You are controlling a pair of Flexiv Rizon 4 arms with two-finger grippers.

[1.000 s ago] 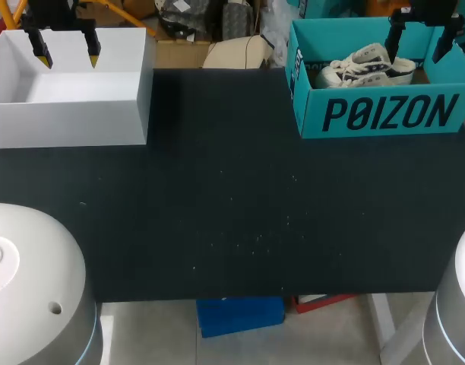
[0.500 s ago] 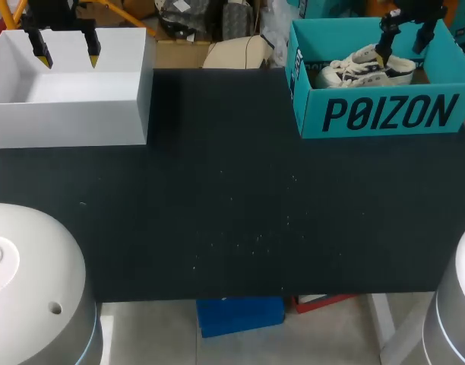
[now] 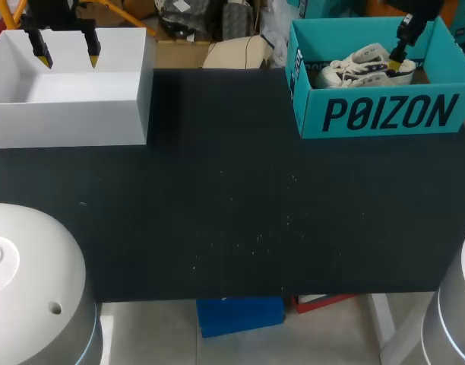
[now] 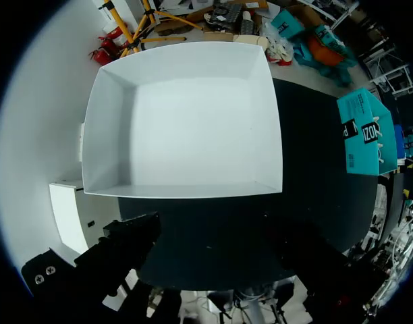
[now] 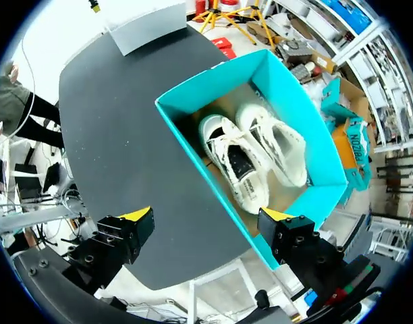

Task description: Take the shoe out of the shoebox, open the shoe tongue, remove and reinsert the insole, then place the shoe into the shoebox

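Shoes (image 3: 363, 67), a white pair with dark lining, lie side by side inside the teal shoebox (image 3: 384, 114), which stands at the far right corner of the dark surface (image 3: 232, 190). Neither shoe is out of the box.

Your right arm (image 3: 412, 17) comes in from the far right corner and hangs over the shoebox. In the head view its two fingers line up one behind the other, so you see only one yellow fingertip (image 3: 400, 65), low by the right end of the pair. Whether it touches a shoe you cannot tell from there. The right wrist view shows the right jaws spread wide and grasping nothing. One fingertip (image 5: 136, 216) is over the bare surface outside the box's long wall and the other over the box's end, with both shoes ahead between them.

Your left jaws are also released and hold nothing. In the head view their yellow fingertips (image 3: 93, 56) hang apart against the inside of the white open box (image 3: 65, 122) at the far left corner of the surface. In the left wrist view that box lies ahead of the dark fingers, its white floor and walls in full view, and the teal shoebox shows well apart from it at the surface's other end.
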